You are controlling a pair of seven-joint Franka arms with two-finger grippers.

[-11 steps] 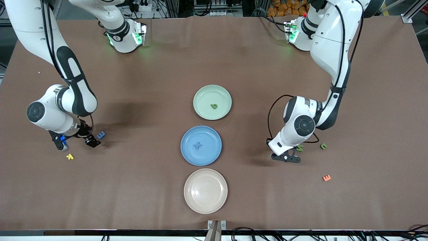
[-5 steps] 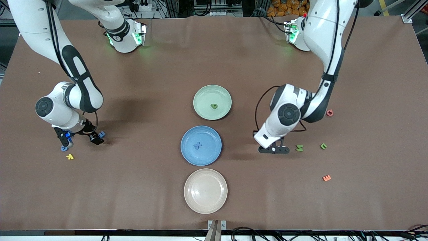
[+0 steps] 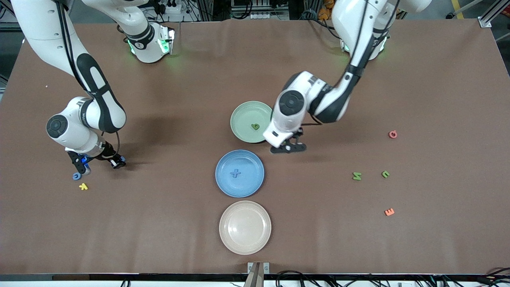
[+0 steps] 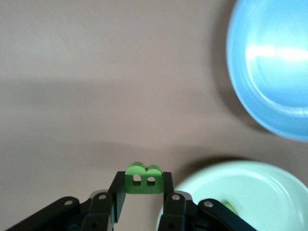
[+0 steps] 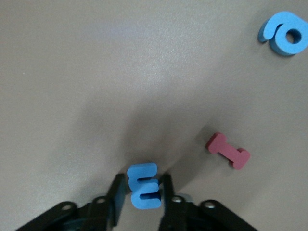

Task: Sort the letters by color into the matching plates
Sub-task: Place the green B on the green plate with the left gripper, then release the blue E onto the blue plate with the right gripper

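Note:
My left gripper (image 3: 287, 148) is shut on a green letter B (image 4: 142, 180) and holds it over the table just beside the pale green plate (image 3: 243, 109), which holds one green letter (image 3: 255, 126). The plate's rim (image 4: 240, 192) shows in the left wrist view. The blue plate (image 3: 248, 183) holds a blue cross (image 3: 235, 173). My right gripper (image 3: 117, 162) is down at the table toward the right arm's end, closing on a blue letter E (image 5: 143, 185). A round blue letter (image 3: 76, 176) lies close by and also shows in the right wrist view (image 5: 286, 36).
A cream plate (image 3: 245, 227) sits nearest the front camera. Two green letters (image 3: 357, 175) (image 3: 385, 173), an orange E (image 3: 389, 212) and a pink letter (image 3: 393, 134) lie toward the left arm's end. A yellow letter (image 3: 83, 186) and a red I (image 5: 228, 151) lie near my right gripper.
My left arm swung from beside the loose green letters to the green plate's edge, carrying the green B. My right gripper shifted and began closing around the blue E.

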